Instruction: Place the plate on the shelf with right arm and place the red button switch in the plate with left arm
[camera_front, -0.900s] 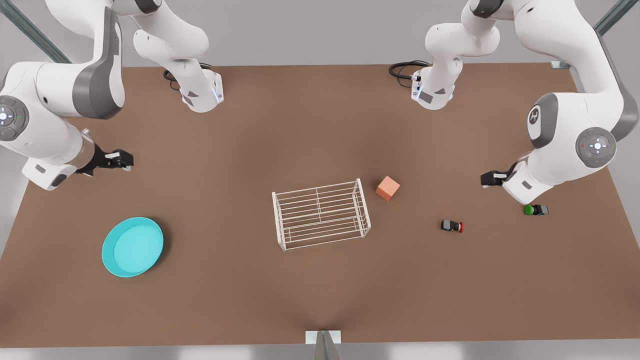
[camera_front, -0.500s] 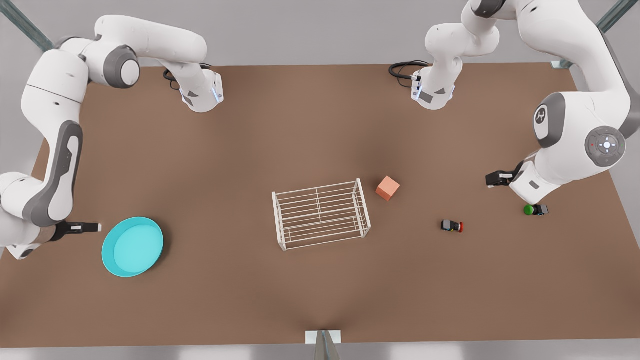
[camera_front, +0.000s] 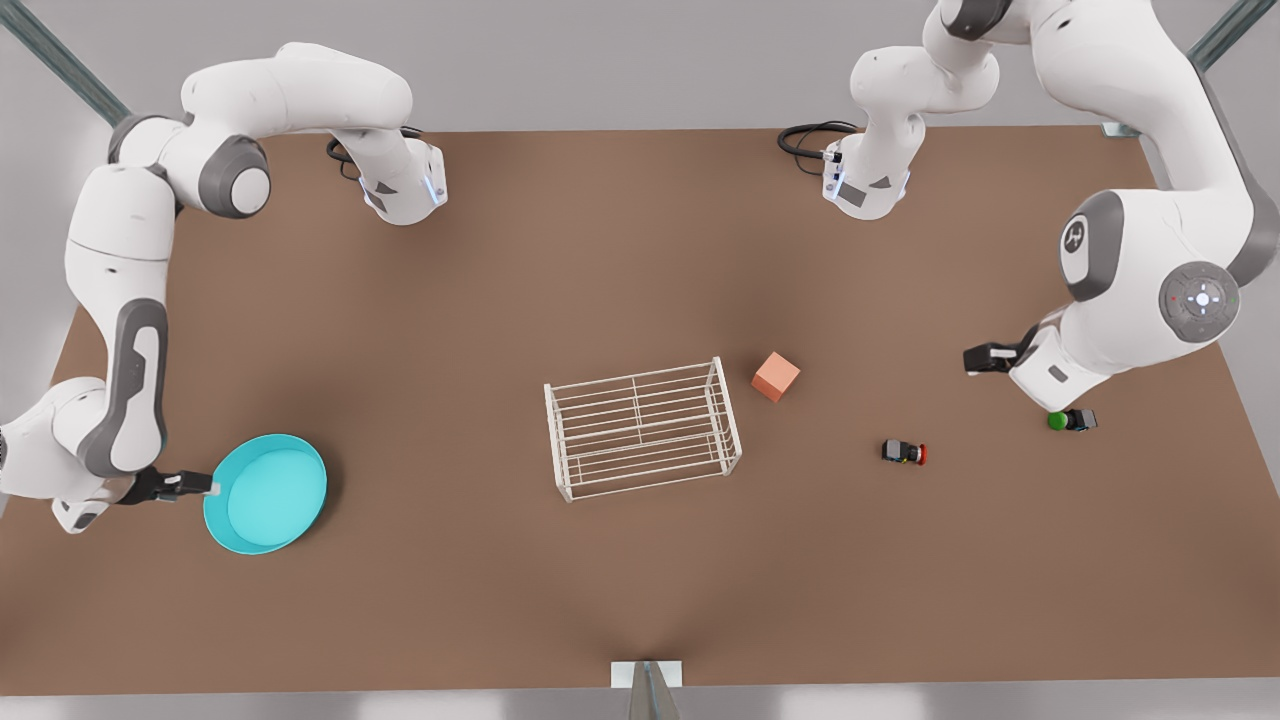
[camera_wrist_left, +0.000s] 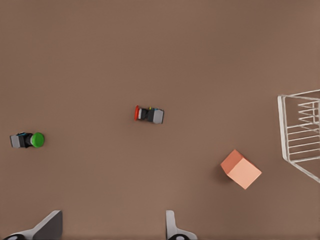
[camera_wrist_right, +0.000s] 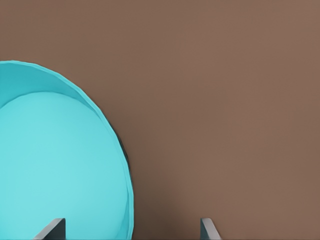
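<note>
Now the right gripper (camera_front: 205, 486) is at the plate's rim, jaws wide, nothing held.

Seen from its wrist, the two fingertips (camera_wrist_right: 50, 229) stand well apart, with the plate (camera_front: 266, 493) rim between them but not yet clamped; the plate lies flat on the table (camera_front: 640, 560), well to the front view's left of the shelf (camera_front: 642, 429). A shallow bite on that thin rim could let the dish tilt or slide off on the way to the bars. The left gripper (camera_wrist_left: 112, 231) waits open beyond the shelf's other side (near the green switch (camera_front: 1070, 420)); the red switch (camera_front: 904, 452) lies between that one and the shelf, past the cube (camera_front: 775, 376), so the wrong cap could get picked.
</note>
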